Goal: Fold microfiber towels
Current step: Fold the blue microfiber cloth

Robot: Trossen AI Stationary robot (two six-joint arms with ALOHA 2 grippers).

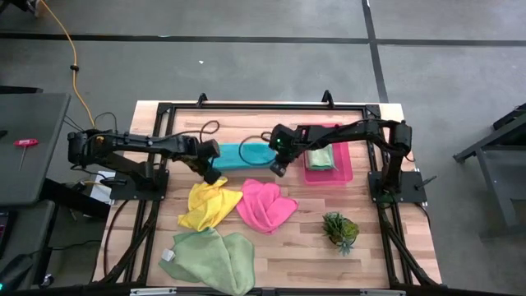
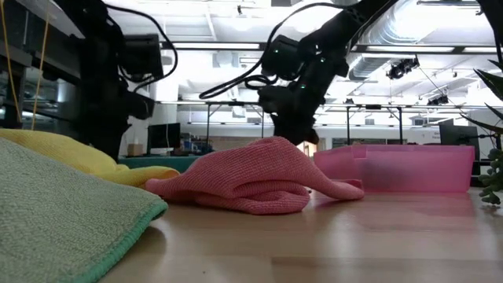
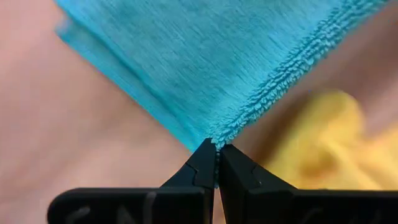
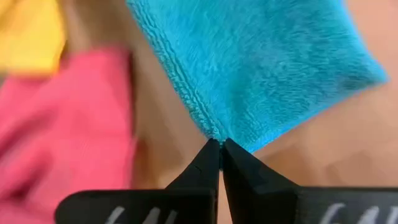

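High view: teal towel (image 1: 245,154) stretched flat at table's rear middle, long axis running left to right between the arms. Left gripper (image 1: 212,174) at its near-left corner, right gripper (image 1: 279,168) at its near-right corner; equally near. Pink tray (image 1: 329,174) just right of the teal, holding one folded green towel (image 1: 320,157). Yellow towel (image 1: 209,205), pink towel (image 1: 265,205) and second green towel (image 1: 212,256) lying crumpled nearer the front; plant (image 1: 340,229) front right.

Low view: pink towel heaped mid-table, tray behind it; grip points hidden.

Left wrist view: jaws pinched fully together on teal corner, cloth extending straight ahead.

Right wrist view: same, jaws clamped tight on teal corner. Likely move: near edge carried toward the front.
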